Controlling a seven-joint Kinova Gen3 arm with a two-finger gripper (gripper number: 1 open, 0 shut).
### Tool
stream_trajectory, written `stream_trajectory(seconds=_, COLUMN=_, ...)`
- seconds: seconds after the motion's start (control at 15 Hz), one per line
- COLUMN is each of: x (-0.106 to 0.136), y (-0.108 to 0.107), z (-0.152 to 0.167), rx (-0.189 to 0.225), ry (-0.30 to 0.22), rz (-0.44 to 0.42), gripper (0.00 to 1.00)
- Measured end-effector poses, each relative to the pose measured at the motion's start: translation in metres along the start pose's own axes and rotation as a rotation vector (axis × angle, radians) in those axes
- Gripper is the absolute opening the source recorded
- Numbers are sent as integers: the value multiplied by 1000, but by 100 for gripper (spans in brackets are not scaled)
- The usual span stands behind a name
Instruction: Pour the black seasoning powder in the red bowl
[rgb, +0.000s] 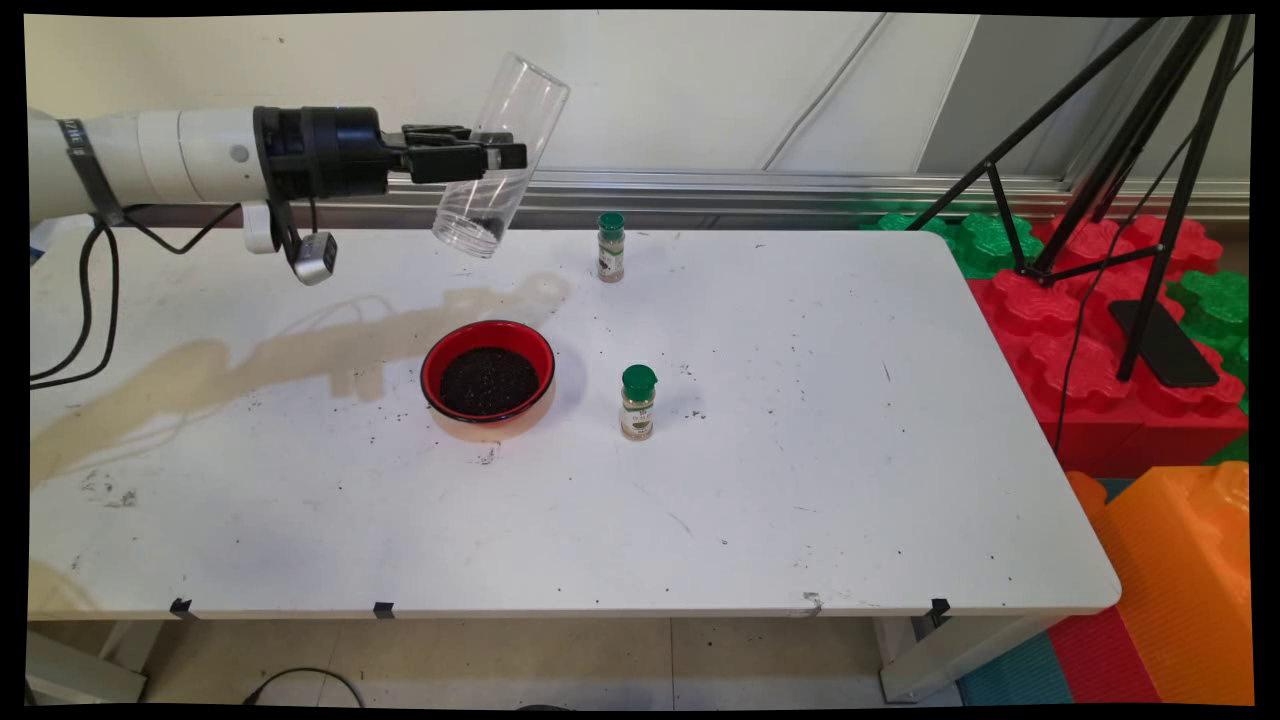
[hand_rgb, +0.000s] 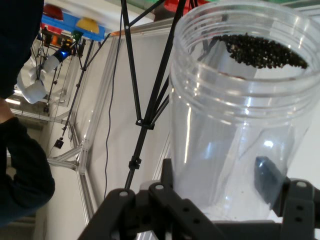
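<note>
Behind your white table (rgb: 700, 520) runs a pale wall with a metal rail along its foot, and off the right edge you have red, green and orange foam blocks (rgb: 1120, 330) with a black tripod (rgb: 1140, 170) standing over them. Your gripper (rgb: 505, 155) reaches in level from the left, high above the table's far left part, and its fingers are clamped on a clear plastic jar (rgb: 500, 155), one finger on each side of it. You can see the jar is tilted, its open threaded mouth down and to the left in the main view and its base up and to the right, clear of the table. In the hand view the jar (hand_rgb: 240, 135) fills the right half, and a small heap of dark grains (hand_rgb: 262, 50) lies against its inner wall near the mouth. Below and slightly toward you on the table sits a red bowl (rgb: 488, 378) holding dark grains like those in the jar; scattered specks lie on the surface around it. Just right of the bowl stands a small spice bottle with a green cap (rgb: 637, 402), upright, apart from the bowl. A second green-capped spice bottle (rgb: 611, 247) stands upright near the table's far edge, right of the jar's mouth
</note>
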Motion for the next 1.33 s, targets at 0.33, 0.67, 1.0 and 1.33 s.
stream_trajectory(seconds=0.33, x=0, y=-3, z=-1, rx=2, ry=-8, rz=8, gripper=0)
stream_trajectory(seconds=0.67, x=1, y=-5, z=-4, rx=4, ry=-10, rz=18, gripper=0)
stream_trajectory(seconds=1.0, x=8, y=-6, z=-7, rx=9, ry=11, rz=24, gripper=0)
stream_trajectory(seconds=1.33, x=12, y=-7, z=-10, rx=14, ry=32, rz=6, gripper=0)
